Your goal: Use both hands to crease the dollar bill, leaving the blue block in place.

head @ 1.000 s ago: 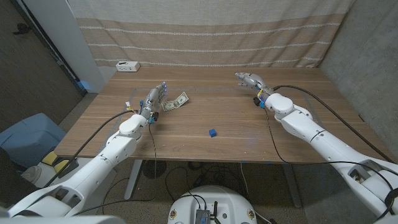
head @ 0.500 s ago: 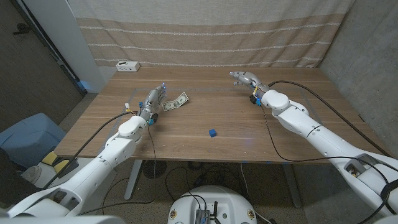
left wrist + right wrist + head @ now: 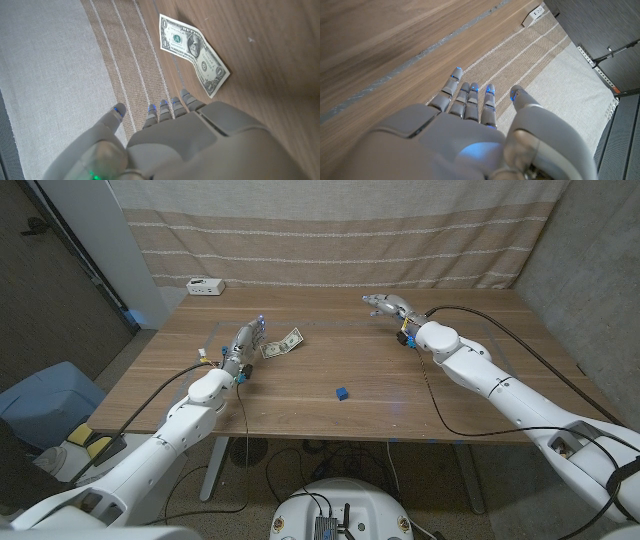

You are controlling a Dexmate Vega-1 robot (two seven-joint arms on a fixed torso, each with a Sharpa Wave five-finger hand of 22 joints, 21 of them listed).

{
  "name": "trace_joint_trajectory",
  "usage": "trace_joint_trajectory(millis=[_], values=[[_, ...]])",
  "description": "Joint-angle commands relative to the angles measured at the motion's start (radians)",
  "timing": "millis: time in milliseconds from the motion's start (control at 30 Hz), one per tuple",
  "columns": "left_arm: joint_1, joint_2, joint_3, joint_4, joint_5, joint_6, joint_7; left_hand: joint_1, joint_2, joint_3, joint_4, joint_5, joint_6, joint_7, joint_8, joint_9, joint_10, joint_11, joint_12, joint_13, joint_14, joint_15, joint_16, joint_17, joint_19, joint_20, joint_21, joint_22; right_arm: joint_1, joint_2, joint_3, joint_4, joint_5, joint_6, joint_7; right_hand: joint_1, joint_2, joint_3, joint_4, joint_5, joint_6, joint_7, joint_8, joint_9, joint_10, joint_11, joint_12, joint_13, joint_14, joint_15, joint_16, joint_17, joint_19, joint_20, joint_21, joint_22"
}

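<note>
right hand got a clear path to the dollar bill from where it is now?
Probably yes. The right hand is open over the far side of the table, with only bare wood between it and the dollar bill. The blue block sits nearer the front edge, off that line. The left hand is beside the bill.

Dollar bill point(image 3: 282, 344) just beside left hand point(image 3: 245, 340); blue block point(image 3: 342, 393) apart.

wooden table point(image 3: 300, 385), striped beige curtain point(image 3: 330, 240), dark side walls point(image 3: 45, 290)

Matt wood-grain table point(image 3: 330, 370), paper dollar bill point(image 3: 194, 51), smooth grey plastic-looking left hand point(image 3: 200, 135).
</note>
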Motion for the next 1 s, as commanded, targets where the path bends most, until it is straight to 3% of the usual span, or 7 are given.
trace_joint_trajectory(millis=[33,1000], values=[[0.016,0.005,-0.007,-0.015,-0.003,-0.011,0.003,-0.01,0.008,-0.004,-0.004,-0.003,0.008,0.004,-0.004,0.006,0.005,0.006,0.002,0.005,0.006,0.003,-0.003,0.004,0.006,-0.007,0.007,0.005,0.025,0.009,-0.022,0.005,-0.037,-0.002,0.01,0.009,0.001,0.009,-0.002,0.007,0.007,0.0,0.001,0.001,0.01,-0.003,0.006,0.003,0.01,-0.001,0.007,0.002,0.013,0.002,-0.002,0.002],[0.033,0.019,-0.016,-0.038,-0.003,-0.005,0.015,-0.011,0.009,-0.005,-0.008,-0.002,0.01,0.011,-0.006,0.006,0.009,0.009,0.0,0.006,0.007,0.001,-0.005,0.004,0.014,-0.03,0.008,0.005,0.123,0.053,-0.097,0.079,-0.139,0.019,0.07,0.013,-0.001,0.017,-0.002,0.007,0.014,-0.002,-0.001,0.002,0.018,-0.005,0.005,0.004,0.015,-0.006,0.011,0.004,0.015,0.005,-0.014,0.002]])
